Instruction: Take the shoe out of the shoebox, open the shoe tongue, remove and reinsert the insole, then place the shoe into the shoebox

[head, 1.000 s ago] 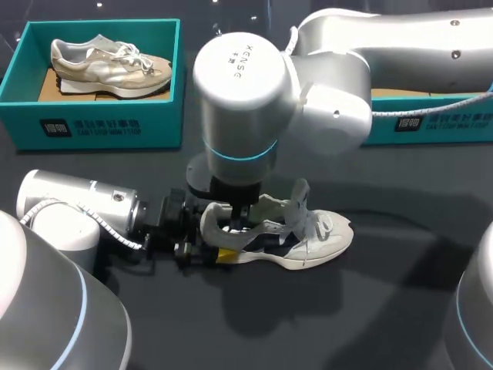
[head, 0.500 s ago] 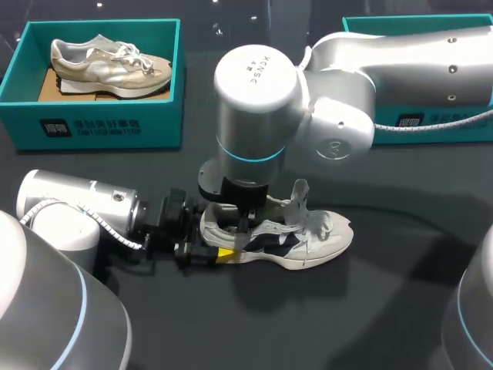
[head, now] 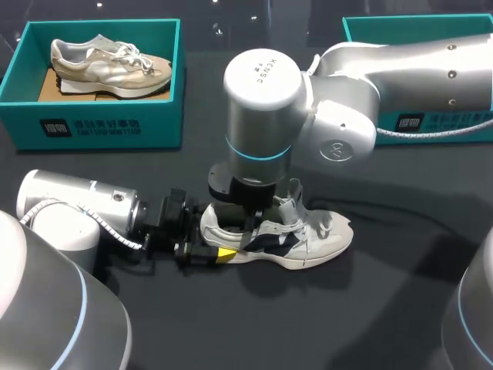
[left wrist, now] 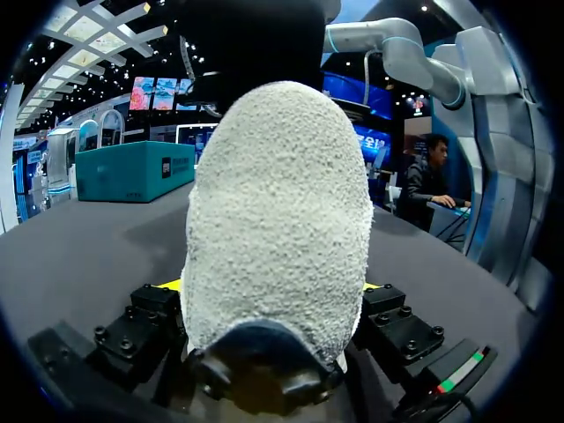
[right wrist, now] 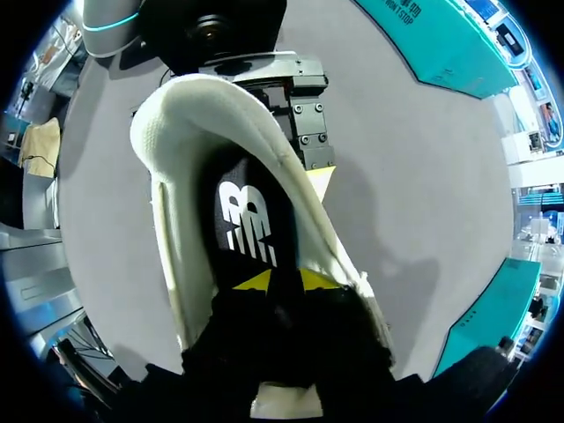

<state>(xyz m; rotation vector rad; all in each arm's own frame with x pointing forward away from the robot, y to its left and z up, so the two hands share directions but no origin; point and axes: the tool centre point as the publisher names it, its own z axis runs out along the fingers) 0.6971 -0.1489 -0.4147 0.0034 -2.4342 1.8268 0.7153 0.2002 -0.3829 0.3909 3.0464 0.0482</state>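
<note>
A white and navy shoe (head: 308,240) lies on its sole on the dark table, toe to the right. Its tongue (head: 297,202) stands up. My left gripper (head: 202,248) comes in low from the left and clasps the heel; in the left wrist view the knitted heel (left wrist: 278,220) fills the space between both fingers. My right gripper (head: 246,223) reaches straight down into the shoe's mouth. In the right wrist view its yellow tips (right wrist: 284,280) stand slightly apart over the black insole (right wrist: 251,220), which lies inside the shoe.
A teal shoebox (head: 92,123) at the back left holds a beige shoe (head: 108,63). A second teal box (head: 439,122) at the back right is partly hidden by my right arm. Bare table lies in front of and right of the shoe.
My right arm has shifted right and sunk deeper into the shoe, and its tips have parted a little. The tongue still stands up. The left arm and shoe have stayed put.
</note>
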